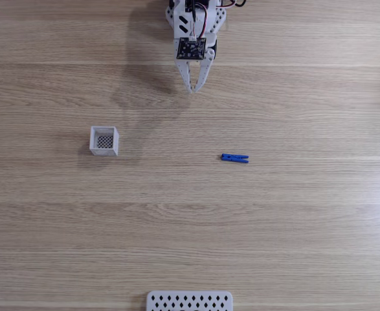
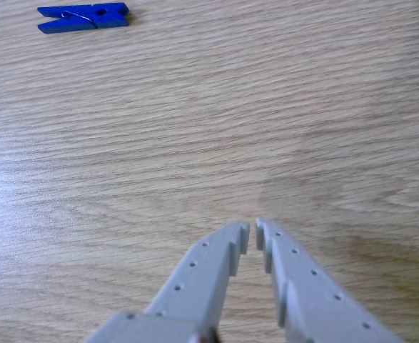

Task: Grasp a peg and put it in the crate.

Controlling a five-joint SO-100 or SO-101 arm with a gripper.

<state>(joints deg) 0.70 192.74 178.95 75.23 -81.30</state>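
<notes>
Fingers (image 1: 188,76) of my gripper (image 1: 193,89) taper down to a near-meeting point at the top of the fixed view, tips almost touching and nothing between them, the white arm above them carrying a small dark circuit board (image 1: 191,48). Below and to the right, the blue peg (image 1: 234,157) lies flat on the wooden table (image 1: 293,227), well apart from the gripper. The white crate (image 1: 104,140) stands open-topped far to the left of the peg, its dark mesh bottom visible. At the bottom edge I see a white perforated panel (image 1: 190,301). From the other view, the gripper (image 2: 253,227) rises from the bottom of the picture, its two grey fingers (image 2: 202,275) drawn to a narrow slit, empty, over bare wood (image 2: 266,107). The peg (image 2: 83,17) rests in the top left corner, far from the tips.
</notes>
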